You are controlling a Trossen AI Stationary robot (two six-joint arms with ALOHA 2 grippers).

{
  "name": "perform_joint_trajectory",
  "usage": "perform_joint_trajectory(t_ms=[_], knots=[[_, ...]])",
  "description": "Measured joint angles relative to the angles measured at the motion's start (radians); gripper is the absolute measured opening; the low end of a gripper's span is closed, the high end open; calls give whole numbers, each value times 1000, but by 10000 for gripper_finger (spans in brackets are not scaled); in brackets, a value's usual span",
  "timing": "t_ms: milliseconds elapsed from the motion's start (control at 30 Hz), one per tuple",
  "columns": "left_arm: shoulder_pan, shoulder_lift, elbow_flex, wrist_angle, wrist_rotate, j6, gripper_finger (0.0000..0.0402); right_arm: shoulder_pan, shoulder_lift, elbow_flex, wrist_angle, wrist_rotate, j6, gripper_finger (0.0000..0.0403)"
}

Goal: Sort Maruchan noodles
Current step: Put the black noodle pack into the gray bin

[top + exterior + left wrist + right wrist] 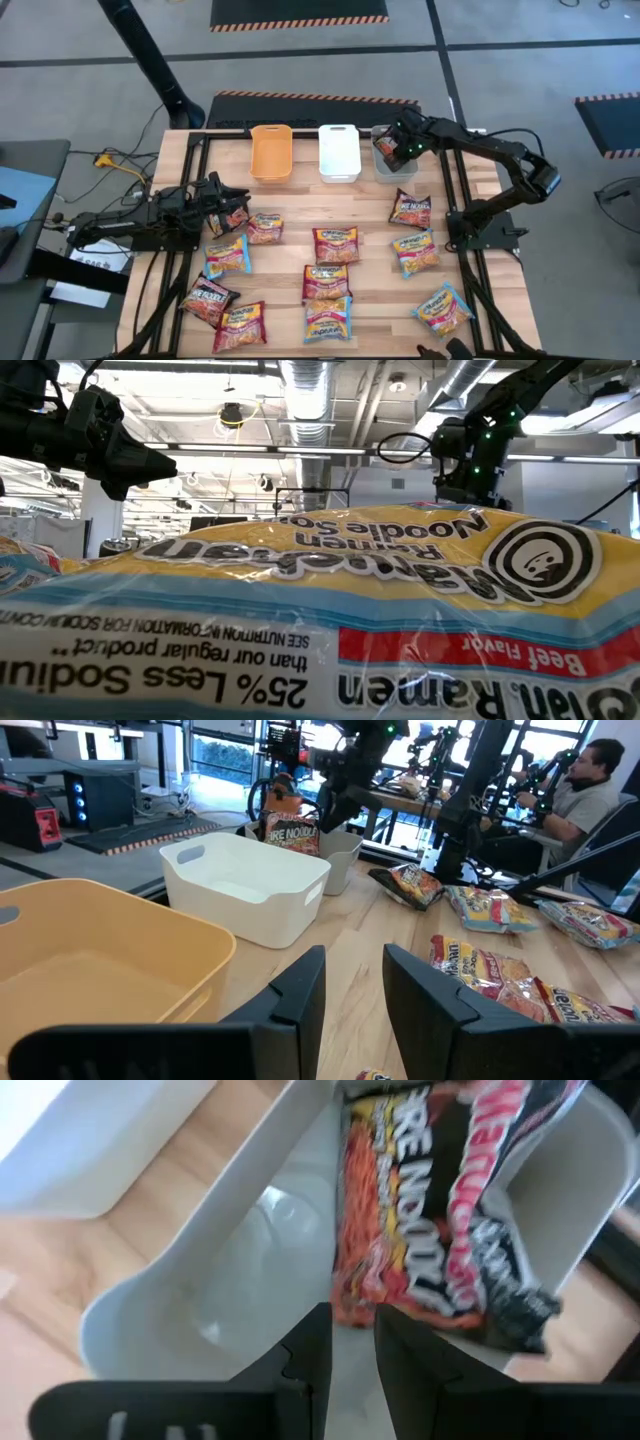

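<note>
My right gripper (350,1325) is above the grey bin (170,1290) at the table's far right, part open over a dark maroon-red Maruchan noodles packet (420,1210) that sits loose in the bin. From the left wrist view that packet (290,832) shows over the bin's rim. Several more noodle packets in orange-yellow, blue-pink and maroon lie flat on the wooden table (330,245). My left gripper (352,982) waits level near the table's left edge, open, with nothing between its fingers. My right gripper has nothing between its two fingers. The fingers slant steeply down from above. The packet is loose below them, inside the grey bin's walls; whether its lower end touches the bin's floor cannot be told.
An orange bin (271,152) and a white bin (339,152) stand to the left of the grey bin (384,165) along the far edge. One yellow packet (320,610) lies right before the low camera. A person (590,780) sits beyond the table.
</note>
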Motion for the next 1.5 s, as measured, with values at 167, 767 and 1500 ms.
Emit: perform_joint_trajectory(t_ms=[167,767,1500], knots=[[0,0,0,0,0,0,91,-8,50,1,13,7,-4,101],[0,0,0,-1,0,-1,91,-13,255,36,50,155,-6,101],[0,0,0,-9,0,-12,91,7,307,117,87,247,-3,100]])
